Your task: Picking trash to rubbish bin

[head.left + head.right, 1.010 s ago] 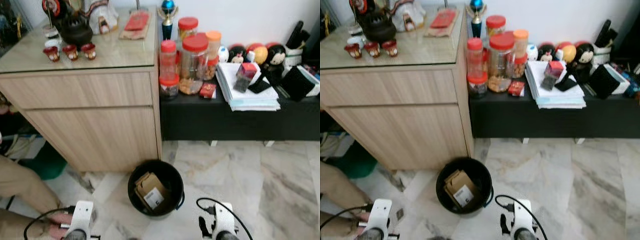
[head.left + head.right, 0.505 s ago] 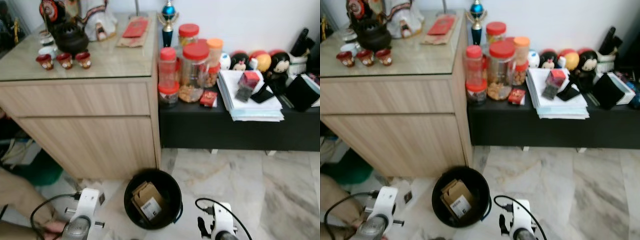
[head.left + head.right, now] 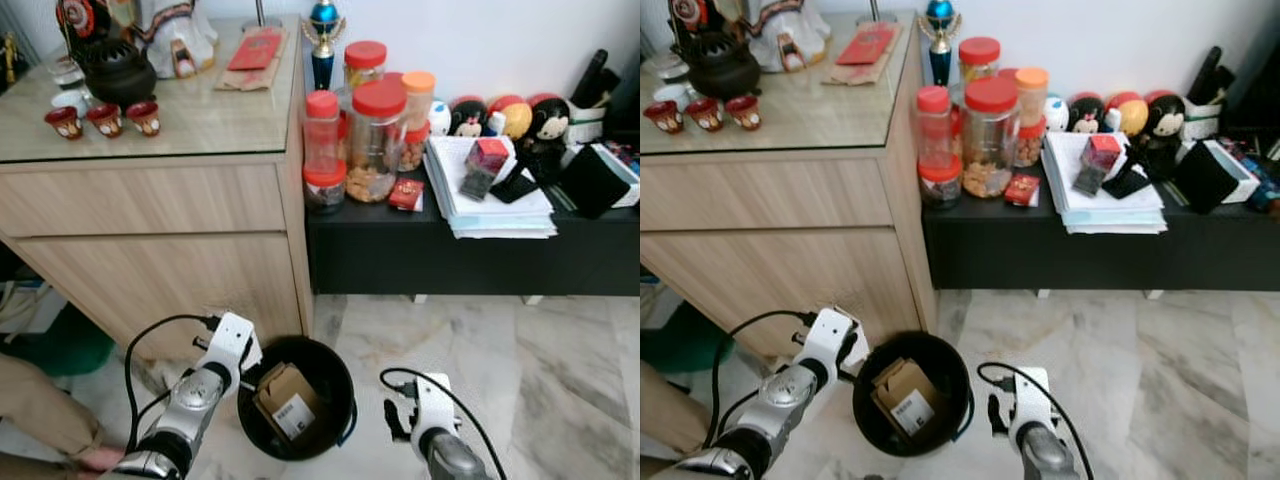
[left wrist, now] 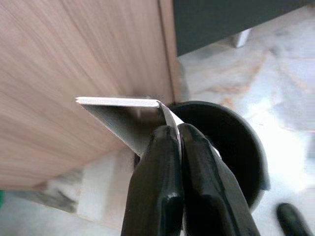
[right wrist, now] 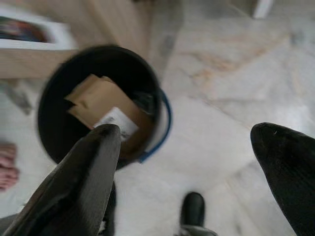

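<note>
I have my left hand [image 4: 178, 135] up beside the black bin [image 3: 330, 357], close to its rim on the side by the wooden cabinet [image 3: 160, 240]; its two fingers [image 4: 157, 187] are pressed tight together on a thin folded piece of trash [image 4: 125, 118], which sticks out from the tips, pale and grey, right over the edge of the bin; from my head camera I can see the silver left arm [image 3: 195, 400] reaching to that rim, but the piece is too small to make out there. The bin stands on the marble floor [image 3: 540, 360] just in front of the cabinet corner; inside it lies a brown cardboard box [image 3: 285, 400] with a white label. My right hand [image 5: 187, 162] hangs low over the floor just beside the bin; its fingers [image 5: 83, 177] are spread wide apart and hold nothing. On the tabletop [image 3: 190, 115] of the cabinet sit a dark teapot [image 3: 115, 70] and three little red cups [image 3: 103, 118]; on the low black shelf [image 3: 460, 250] next to it stand jars with red lids [image 3: 378, 140] and a stack of papers [image 3: 490, 200]. A person's leg [image 3: 45, 405] shows at the floor on my left.
</note>
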Available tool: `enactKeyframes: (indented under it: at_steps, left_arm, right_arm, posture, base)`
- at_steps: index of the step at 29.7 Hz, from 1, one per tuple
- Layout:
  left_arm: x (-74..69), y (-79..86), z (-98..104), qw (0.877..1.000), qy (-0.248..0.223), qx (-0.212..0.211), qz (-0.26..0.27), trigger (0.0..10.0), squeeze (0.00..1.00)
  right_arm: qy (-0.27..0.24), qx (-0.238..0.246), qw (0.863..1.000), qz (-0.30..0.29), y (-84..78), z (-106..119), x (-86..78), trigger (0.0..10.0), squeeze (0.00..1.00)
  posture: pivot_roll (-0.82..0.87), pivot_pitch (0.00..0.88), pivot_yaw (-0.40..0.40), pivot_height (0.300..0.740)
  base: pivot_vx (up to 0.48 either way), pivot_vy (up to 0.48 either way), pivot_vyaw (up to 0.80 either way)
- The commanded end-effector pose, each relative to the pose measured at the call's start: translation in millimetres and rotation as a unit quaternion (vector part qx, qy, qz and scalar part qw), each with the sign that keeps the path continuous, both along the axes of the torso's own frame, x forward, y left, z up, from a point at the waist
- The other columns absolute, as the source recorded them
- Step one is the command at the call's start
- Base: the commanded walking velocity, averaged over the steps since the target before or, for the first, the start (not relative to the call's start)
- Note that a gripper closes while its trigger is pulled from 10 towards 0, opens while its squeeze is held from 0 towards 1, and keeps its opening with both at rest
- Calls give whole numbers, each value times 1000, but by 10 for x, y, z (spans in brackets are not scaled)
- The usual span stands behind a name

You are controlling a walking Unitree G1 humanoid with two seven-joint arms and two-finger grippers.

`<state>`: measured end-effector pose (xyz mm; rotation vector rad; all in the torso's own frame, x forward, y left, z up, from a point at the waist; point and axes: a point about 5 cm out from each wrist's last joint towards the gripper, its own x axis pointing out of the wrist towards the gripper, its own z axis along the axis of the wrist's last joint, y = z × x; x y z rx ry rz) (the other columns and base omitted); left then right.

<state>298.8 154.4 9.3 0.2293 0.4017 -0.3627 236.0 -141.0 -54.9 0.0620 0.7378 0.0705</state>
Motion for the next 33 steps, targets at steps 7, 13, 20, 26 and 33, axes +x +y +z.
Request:
enactKeyframes:
  at_steps: [7, 13, 20, 26, 33]
  left_arm:
    - [-38, -294, -78, 993, 73, -82, -38, 10000, 0]
    - [-149, -300, -212, 990, 115, -71, -37, 10000, 0]
    - [-158, -208, -237, 991, 122, -52, -23, 10000, 0]
    - [-206, -137, -289, 990, 136, -37, -14, 10000, 0]
    - [-219, -86, -304, 991, 134, -26, -2, 10000, 843]
  right_arm:
    - [-43, 13, 997, 57, 198, 167, 213, 10000, 0]
    - [-47, 2, 993, 110, 308, 185, 222, 10000, 0]
    - [-46, -4, 991, 125, 310, 173, 203, 10000, 0]
    - [-50, -2, 991, 125, 318, 185, 214, 10000, 0]
    - [-48, -2, 991, 127, 314, 175, 202, 10000, 0]
  posture:
    - [124, 142, 44, 728]
    - [119, 149, 32, 728]
    - [123, 152, 30, 728]
    - [119, 154, 29, 728]
    - [121, 154, 27, 728]
  base:
    - [0, 0, 0]
    - [0, 0, 0]
    - [0, 0, 0]
    - [0, 0, 0]
    - [0, 0, 0]
